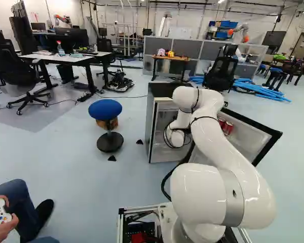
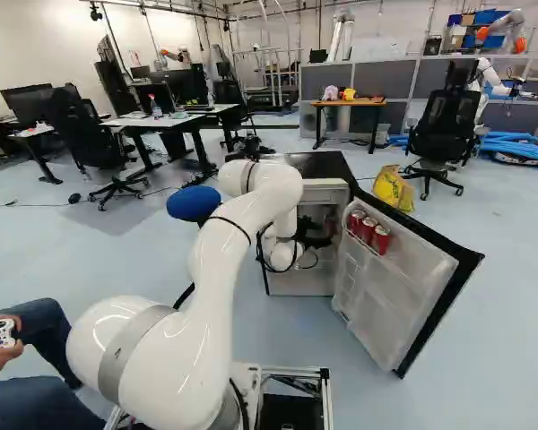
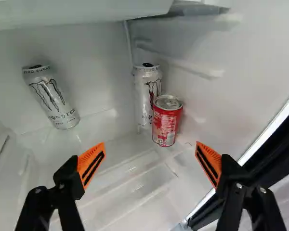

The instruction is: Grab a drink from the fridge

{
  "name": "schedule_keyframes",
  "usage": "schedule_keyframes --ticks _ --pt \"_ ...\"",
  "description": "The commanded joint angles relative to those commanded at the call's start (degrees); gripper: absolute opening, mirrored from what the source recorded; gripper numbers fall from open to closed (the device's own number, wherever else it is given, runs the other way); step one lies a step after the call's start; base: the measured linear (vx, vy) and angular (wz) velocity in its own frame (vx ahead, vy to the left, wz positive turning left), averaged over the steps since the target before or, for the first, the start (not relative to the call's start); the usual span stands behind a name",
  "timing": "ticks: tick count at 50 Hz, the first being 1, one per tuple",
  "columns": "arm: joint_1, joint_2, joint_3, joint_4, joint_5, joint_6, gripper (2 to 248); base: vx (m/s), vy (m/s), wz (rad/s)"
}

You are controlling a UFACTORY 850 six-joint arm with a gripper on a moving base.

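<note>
Fridge (image 1: 149, 121) first: it stands open at your twelve o'clock from the base, the arm reaching inside, with its door (image 2: 386, 291) swung out toward one o'clock and carrying red cans (image 2: 368, 231) on its shelf. Inside, taking twelve as straight out from the hand (image 3: 151, 147), you have it spread wide, nothing between its pads. Tall silver cans come next in size: one (image 3: 50, 98) at about ten, against the back wall, the other (image 3: 143, 98) at twelve, tucked into the corner. Smaller is the short red can (image 3: 166, 122), upright just past twelve, in front of the corner can and close to the side wall; whether those two cans touch, you can't tell from here. That red one looks your easiest drink. Expect it to be fairly heavy for its size if full, firm under light pressure, but thin-skinned, so too hard a squeeze could dent it. Chilled metal may be damp and slick; let the orange pads (image 3: 90, 166) do the gripping. Take it across the middle of its straight wall, below the rim, both sides evenly. Mind the finger at two o'clock: it needs room between can and side wall.
</note>
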Motion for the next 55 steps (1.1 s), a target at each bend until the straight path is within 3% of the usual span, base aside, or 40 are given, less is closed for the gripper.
schedule_keyframes --ticks 36,55 --pt "-2.37 -2.39 -4.41 -4.69 0.00 0.00 247 0.000 0.000 0.000" --pt "-2.65 -3.00 -5.52 -8.05 0.00 0.00 247 0.000 0.000 0.000"
